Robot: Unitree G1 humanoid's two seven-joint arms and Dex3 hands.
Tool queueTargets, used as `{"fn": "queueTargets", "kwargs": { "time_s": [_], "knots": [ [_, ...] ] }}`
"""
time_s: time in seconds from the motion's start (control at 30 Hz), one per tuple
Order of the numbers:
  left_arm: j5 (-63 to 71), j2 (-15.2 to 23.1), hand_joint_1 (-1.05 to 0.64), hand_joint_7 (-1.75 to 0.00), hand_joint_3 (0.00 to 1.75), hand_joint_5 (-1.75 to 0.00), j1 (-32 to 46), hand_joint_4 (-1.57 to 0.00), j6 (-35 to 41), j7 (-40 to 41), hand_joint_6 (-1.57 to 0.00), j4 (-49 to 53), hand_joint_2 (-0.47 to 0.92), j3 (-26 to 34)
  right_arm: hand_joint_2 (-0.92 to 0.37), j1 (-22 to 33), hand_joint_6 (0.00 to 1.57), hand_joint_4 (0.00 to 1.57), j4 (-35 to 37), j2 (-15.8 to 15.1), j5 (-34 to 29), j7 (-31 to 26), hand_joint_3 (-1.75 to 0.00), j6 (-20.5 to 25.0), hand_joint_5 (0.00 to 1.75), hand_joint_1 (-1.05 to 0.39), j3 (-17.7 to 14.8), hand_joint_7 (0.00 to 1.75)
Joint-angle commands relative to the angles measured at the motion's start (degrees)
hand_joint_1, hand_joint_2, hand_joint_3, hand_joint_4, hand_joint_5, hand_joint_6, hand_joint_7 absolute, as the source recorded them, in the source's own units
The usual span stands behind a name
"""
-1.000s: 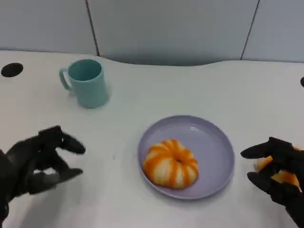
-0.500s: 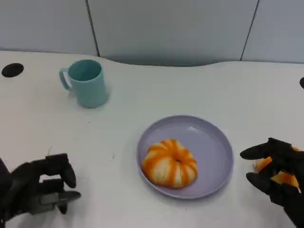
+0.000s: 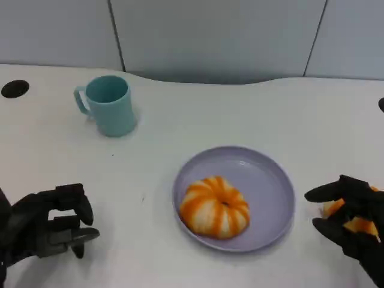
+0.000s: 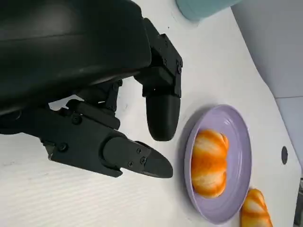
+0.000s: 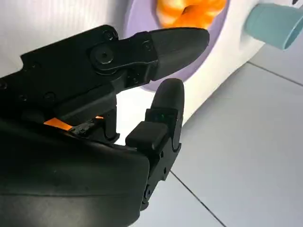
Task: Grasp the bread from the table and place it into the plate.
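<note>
Bread in plate: round orange-and-white striped bread roll (image 3: 215,206), lying left of centre in the shallow lilac round plate (image 3: 273,186), middle of the head view.
Bread on desk: second orange-and-white roll (image 3: 351,217), lower right of the head view, on the white desk (image 3: 198,120) just beside the plate rim, largely masked by the right hand.
Right hand: black hand (image 3: 353,223) over that roll, fingers (image 3: 327,192) spread around it; contact or grip cannot be told, nothing visibly lifted.
Left hand: black hand (image 3: 48,225), lower left, fingers curled inward on nothing, well apart from plate and bread.
Other item: teal handled mug (image 3: 108,104), upper left, upright, well apart from both hands.
Risk, grasp: soft rounded roll likely to squash or roll away if fingers close off-centre.
Risk, plate: roll close to the rim; sideways approach could nudge the plate or tip its edge.
Risk, placement: free space lies on the right side of the plate; a drop too far left could land on the seated roll and bounce out.
Risk, sight: hand hides the roll from above, so misalignment hard to judge.
</note>
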Motion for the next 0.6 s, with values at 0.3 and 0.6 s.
{"fn": "queueTargets", "kwargs": {
  "time_s": [0.3,0.6],
  "knots": [
    [-0.19,-1.41,-0.35,-1.75,0.01,-1.75,-4.49,-0.71,-0.5,-1.52,-0.56,6.22,0.86,-0.72,-0.92,-4.76,0.75,0.73,7.95,-2.25,1.23,-0.22,-0.17,-4.33,1.17,-0.25,-1.59,0.71],
    [0.85,-1.03,-0.34,-1.75,0.02,-1.75,-5.62,-0.7,-3.02,-2.61,-0.55,8.29,0.87,-1.0,-0.92,-5.92,0.76,0.73,10.76,-2.22,1.05,-0.89,-0.17,-7.03,1.16,-0.26,-1.6,0.7]
  ]
}}
